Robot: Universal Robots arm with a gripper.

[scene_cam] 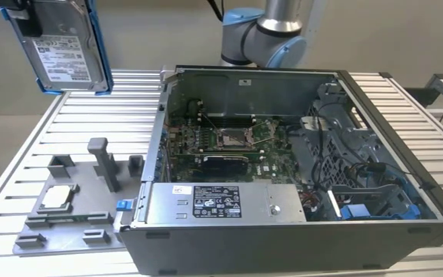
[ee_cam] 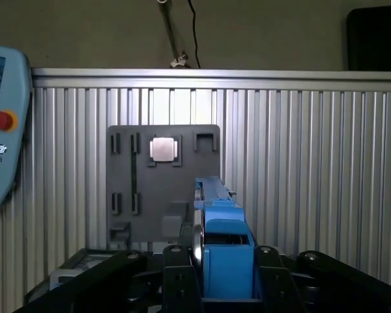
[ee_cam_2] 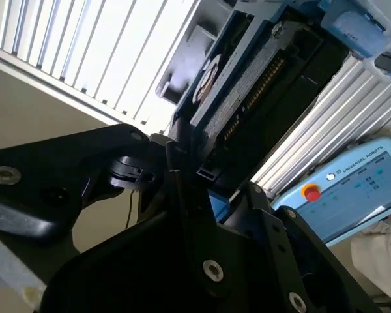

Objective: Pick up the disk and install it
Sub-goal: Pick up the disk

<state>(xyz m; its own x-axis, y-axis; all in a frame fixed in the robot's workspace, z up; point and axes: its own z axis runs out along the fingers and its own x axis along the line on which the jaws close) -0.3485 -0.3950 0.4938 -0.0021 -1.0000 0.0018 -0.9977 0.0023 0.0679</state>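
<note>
Exterior view high above table (scene_cam: 90,115); both wrist views close behind gripper (ee_cam: 223,267)

The slatted metal table (scene_cam: 75,115) bears an open computer case (scene_cam: 283,248) and a grey holder plate (scene_cam: 90,199), seemingly plastic.

At eleven o'clock in the exterior view, your disk (scene_cam: 62,46) is silver-grey with a white printed label and a bright blue bracket; your claw (ee_cam: 225,274) is black. The bench (scene_cam: 83,115) is pale silver, striped with ribs. At eight o'clock the fixture plate (scene_cam: 90,203) is plain grey, and the computer case (scene_cam: 283,248) is dark grey around a green board (scene_cam: 183,133).
</note>
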